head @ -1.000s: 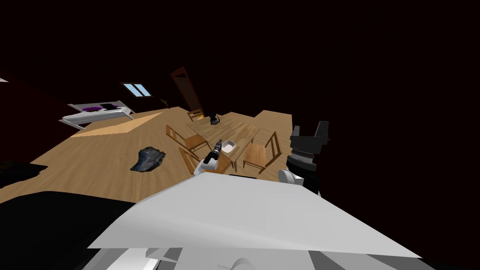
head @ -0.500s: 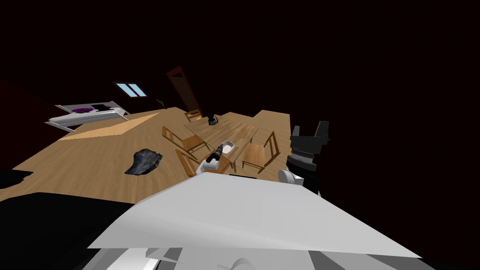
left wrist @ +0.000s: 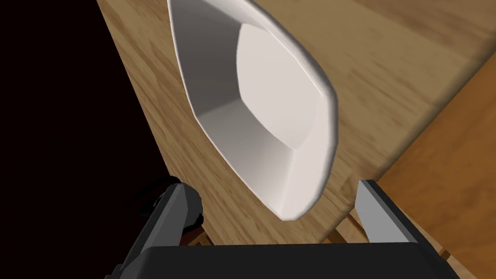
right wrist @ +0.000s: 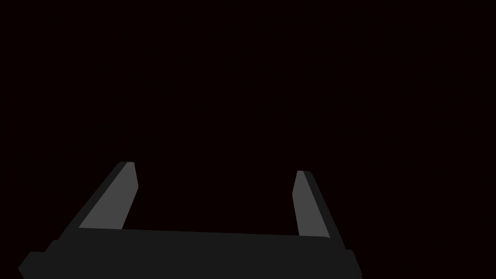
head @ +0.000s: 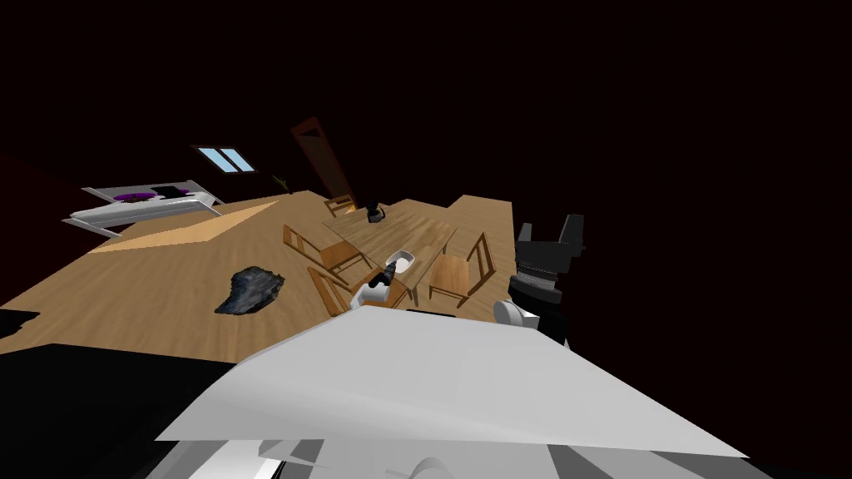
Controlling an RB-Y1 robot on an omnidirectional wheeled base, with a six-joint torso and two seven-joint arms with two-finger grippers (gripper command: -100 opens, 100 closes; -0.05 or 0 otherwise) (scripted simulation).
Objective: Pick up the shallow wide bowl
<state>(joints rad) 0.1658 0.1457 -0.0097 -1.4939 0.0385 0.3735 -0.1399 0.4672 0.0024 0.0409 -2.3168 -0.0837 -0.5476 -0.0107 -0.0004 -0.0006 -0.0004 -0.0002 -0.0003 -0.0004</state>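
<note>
**Op:** Where's the bowl?

**Spotter:** Your bowl (left wrist: 271, 97) is shallow, wide and white. It sits upright on the wooden table (left wrist: 387, 58), close to the table's near edge by a corner. In head view the bowl (head: 403, 260) is the small white thing on the table (head: 420, 226), just past your L arm.

**Op:** L side?

**Spotter:** Your left gripper (left wrist: 271, 186) is spread wide, abt a third of the wrist pic, w/ nothing in its grip. The bowl's near rim reaches in btwn the two fingers (left wrist: 169, 213). There's a gap on both sides and neither blade touches it. Head view puts the left gripper (head: 389, 271) right at the bowl's near end, over the table edge.

**Op:** R side?

**Spotter:** Your right gripper (right wrist: 213, 169) is spread apart too and carries nothing, w/ a black area ahead of it. In head view the right gripper (head: 549, 229) is raised off to your right, well apart from the table, fingers pointing up.

**Op:** What else is around?

**Spotter:** There's a wooden chair (head: 456, 271) on the table's right side, near the bowl, and a second chair (head: 320, 243) on the left side. A dark object (head: 376, 211) stands at the table's far end, well apart from the bowl; I can't tell what it is. A dark lump (head: 250, 288) lies on the wood floor (head: 166, 258) off to the left.
</note>
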